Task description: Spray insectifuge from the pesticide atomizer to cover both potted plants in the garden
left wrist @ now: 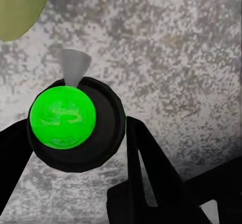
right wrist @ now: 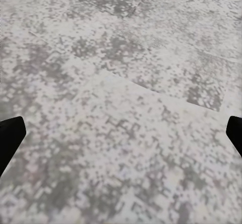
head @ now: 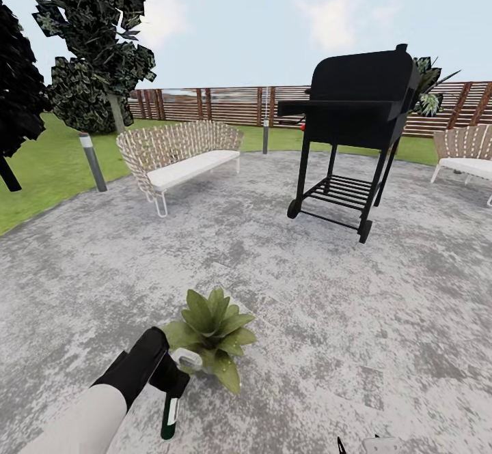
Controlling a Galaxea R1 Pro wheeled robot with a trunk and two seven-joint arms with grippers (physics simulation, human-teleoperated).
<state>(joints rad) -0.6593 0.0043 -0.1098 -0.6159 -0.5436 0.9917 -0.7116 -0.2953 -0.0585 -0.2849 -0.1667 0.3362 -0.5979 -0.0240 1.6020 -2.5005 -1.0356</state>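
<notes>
pesticide atomizer (head: 171,409) hangs in the left gripper (head: 166,372) in the head view, just beside one potted plant (head: 213,334) on the stone patio (head: 307,317). its white top sits by the leaves and its dark green body points down. i think the spraying step is on now. i can see no white specks for sure on the leaves, so the next move should aim the nozzle at the plant, and a second plant has to be found after. a black grill (head: 355,133) and a wicker bench (head: 181,157) stand well apart.

in the left wrist view, the black fingers (left wrist: 151,168) are closed on the atomizer, with its bright green round end (left wrist: 63,117) facing the camera.

in the right wrist view, the right fingers (right wrist: 10,138) are wide apart over bare patio, holding nothing.
</notes>
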